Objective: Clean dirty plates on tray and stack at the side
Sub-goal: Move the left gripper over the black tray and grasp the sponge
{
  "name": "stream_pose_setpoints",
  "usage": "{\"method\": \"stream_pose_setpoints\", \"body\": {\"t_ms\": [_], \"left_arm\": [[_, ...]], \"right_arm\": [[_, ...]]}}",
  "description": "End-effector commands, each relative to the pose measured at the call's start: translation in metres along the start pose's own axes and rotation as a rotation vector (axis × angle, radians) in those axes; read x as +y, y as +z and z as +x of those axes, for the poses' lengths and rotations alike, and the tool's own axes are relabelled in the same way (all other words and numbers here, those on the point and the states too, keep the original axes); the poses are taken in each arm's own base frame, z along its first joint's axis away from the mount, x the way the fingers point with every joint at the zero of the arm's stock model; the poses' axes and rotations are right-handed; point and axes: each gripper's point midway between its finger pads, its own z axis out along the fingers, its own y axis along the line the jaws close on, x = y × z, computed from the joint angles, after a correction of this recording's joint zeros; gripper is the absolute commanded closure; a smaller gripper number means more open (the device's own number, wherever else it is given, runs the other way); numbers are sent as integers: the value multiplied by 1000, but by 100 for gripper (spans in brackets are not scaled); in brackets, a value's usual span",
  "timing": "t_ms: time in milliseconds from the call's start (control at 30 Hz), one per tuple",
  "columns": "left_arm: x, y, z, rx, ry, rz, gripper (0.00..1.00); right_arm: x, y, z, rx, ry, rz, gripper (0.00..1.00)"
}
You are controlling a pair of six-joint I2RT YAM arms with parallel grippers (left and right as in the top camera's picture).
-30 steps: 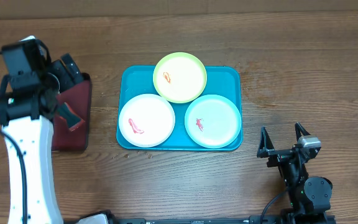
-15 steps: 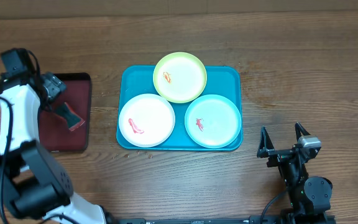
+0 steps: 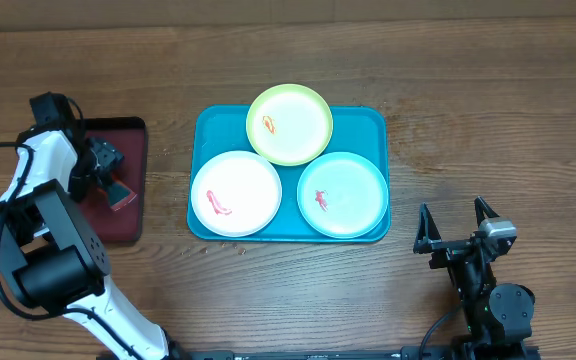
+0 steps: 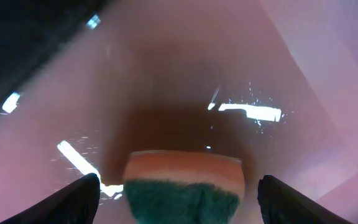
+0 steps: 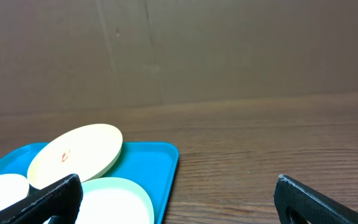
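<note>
Item, far left: small dark red rectangular plastic tray (image 3: 134,134) on the brown wooden tabletop (image 3: 488,100), serving as a rest for the cleaning block. On it lies a small sponge (image 4: 185,196), salmon-orange body with a dark green scouring face. The left tool (image 4: 178,179) is lowered over it, jaws standing apart on either side, and the left wrist view shows a gap at each flank, so nothing is gripped yet. Judged purpose: lined up to take the sponge for wiping. Item, centre: large turquoise-blue rectangular plastic tray (image 3: 370,124) with rounded corners and raised rim, just right of the red tray. It carries all three plates in a triangle. Round white plastic plate (image 3: 250,186), near left, has a red smear left of its middle. Round yellow-green plastic plate (image 3: 298,132), far centre, has an orange-red smear; its far edge overhangs the tray rim and its near edge appears to overlap the other two. Round pale mint green plastic plate (image 3: 353,188), near right, has a small red smear. None is wiped and none stacked, so the task is judged to be at its opening step. Item, near right: right tool (image 3: 455,215), jaws fully spread and empty, held above the tabletop well apart from the tray. It is presumably parked clear, with bare tabletop beside it for the finished stack.
</note>
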Motion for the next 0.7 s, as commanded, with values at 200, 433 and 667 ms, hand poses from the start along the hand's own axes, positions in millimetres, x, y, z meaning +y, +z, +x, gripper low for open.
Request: {"method": "stream_pose_setpoints", "body": {"t_ms": [200,433,667], "left_arm": [[-11,8,9,55,-4,41,37],[-5,8,6,39,5,6,96],[-4,7,19,93,9,12,0]], "right_arm": [[-2,0,1,-6,5,12,0],[-2,0,1,-6,5,12,0],[-2,0,1,-6,5,12,0]]}}
